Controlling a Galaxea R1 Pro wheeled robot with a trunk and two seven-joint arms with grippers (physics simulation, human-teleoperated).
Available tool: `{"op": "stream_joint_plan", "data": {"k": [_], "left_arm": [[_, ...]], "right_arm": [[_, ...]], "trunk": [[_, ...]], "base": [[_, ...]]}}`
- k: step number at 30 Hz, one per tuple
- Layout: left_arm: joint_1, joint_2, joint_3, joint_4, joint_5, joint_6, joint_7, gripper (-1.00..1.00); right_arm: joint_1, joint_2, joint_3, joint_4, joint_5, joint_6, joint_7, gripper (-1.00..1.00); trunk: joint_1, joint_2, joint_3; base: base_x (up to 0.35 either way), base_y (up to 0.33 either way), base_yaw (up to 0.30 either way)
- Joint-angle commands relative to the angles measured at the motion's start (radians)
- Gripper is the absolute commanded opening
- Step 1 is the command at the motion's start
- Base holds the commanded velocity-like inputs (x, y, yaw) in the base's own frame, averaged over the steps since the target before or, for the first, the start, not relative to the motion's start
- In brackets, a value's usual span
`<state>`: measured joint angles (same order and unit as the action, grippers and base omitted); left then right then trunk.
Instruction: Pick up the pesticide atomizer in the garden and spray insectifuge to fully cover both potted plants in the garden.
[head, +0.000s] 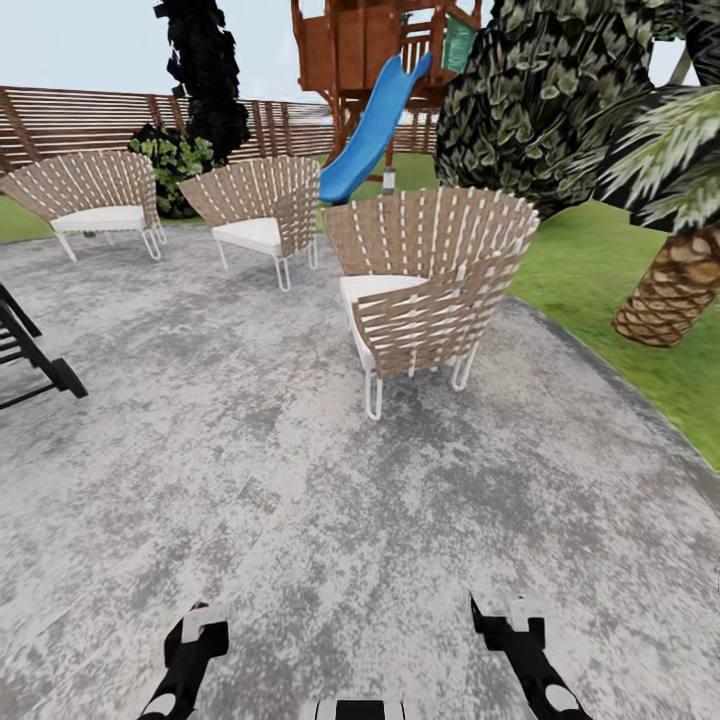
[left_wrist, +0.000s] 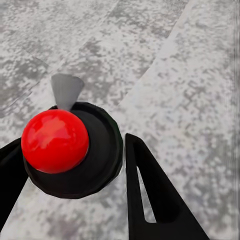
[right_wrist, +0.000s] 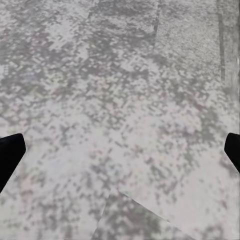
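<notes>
Both potted plants are out of view. I stand on the round grey paved patio (head: 300, 490) of the garden. Low in the head view, my left gripper (head: 195, 628) and right gripper (head: 508, 615) hang just above the paving. In the left wrist view, the left gripper (left_wrist: 70, 145) is closed on the pesticide atomizer, its black fingers (left_wrist: 150, 190) on either side of a red ball on a black disc (left_wrist: 55, 140). My right gripper (right_wrist: 122, 145) is open wide over bare paving and holds nothing.
Three woven chairs stand ahead: the nearest (head: 430, 280) at centre right, others (head: 262, 205) (head: 95, 195) farther left. A black lounger frame (head: 30, 350) juts in at the left. Lawn (head: 610, 270), a scaly palm trunk (head: 675, 290), a blue slide (head: 375, 130) and a slatted fence (head: 60, 120) lie beyond.
</notes>
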<state>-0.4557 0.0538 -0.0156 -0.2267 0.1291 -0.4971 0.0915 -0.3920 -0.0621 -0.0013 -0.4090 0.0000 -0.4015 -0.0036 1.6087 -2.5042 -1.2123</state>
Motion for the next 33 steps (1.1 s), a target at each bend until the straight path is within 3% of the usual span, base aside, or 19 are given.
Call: {"op": "stream_joint_plan", "data": {"k": [1, 11, 19, 25, 33], "left_arm": [[0.004, 0.001, -0.003, 0.0, 0.006, -0.003, 0.0, -1.0], [0.018, 0.001, -0.001, 0.001, 0.005, 0.003, 0.002, -1.0], [0.022, 0.003, -0.003, 0.002, 0.005, 0.005, 0.002, -1.0], [0.045, 0.005, -0.003, 0.001, 0.005, 0.005, 0.002, -1.0], [0.055, 0.005, -0.002, 0.008, 0.009, 0.006, 0.002, -1.0]], "right_arm": [[-0.001, 0.0, 0.0, 0.02, -0.001, -0.004, -0.001, 1.0], [-0.001, 0.001, 0.001, 0.133, 0.0, -0.055, 0.0, 1.0], [-0.001, 0.002, 0.003, 0.157, -0.003, -0.056, 0.006, 1.0], [-0.001, 0.004, 0.003, 0.162, 0.001, -0.056, 0.009, 1.0], [-0.001, 0.005, 0.003, 0.162, 0.001, -0.056, 0.009, 1.0]], "trunk": [[-0.001, 0.0, 0.005], [-0.005, 0.002, 0.056], [-0.009, 0.004, 0.092], [-0.032, 0.046, 0.114], [-0.062, 0.102, 0.139]], "base": [[0.0, 0.0, -0.174], [0.0, 0.0, -0.216], [0.0, 0.0, -0.273], [0.0, 0.0, -0.276], [0.0, 0.0, -0.046]]}}
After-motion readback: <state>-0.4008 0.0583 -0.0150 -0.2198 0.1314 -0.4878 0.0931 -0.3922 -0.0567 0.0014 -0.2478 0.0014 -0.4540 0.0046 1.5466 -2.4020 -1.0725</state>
